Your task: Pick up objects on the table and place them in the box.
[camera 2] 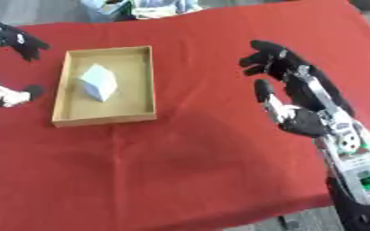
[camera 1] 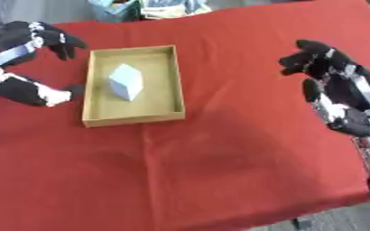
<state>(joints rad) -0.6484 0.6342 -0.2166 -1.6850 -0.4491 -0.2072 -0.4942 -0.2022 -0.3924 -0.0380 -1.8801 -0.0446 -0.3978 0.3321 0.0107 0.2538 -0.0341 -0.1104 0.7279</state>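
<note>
Left eye view, white block (camera 1: 126, 81) in box (camera 1: 172, 81), just beside left hand (camera 1: 32, 63)

The red-covered counter (camera 1: 243, 153) lies open between the box (camera 1: 133, 118) and the right hand (camera 2: 298, 97). Inside the box a white block (camera 1: 126, 81) takes the middle (room remains around it). The left hand (camera 1: 30, 67) crowds the box's left wall.

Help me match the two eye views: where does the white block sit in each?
Left eye view: white block left of centre, inside the wooden box.
Right eye view: white block further left, in the same box.
Shared landmark: the box's near wall on the red cloth.
</note>
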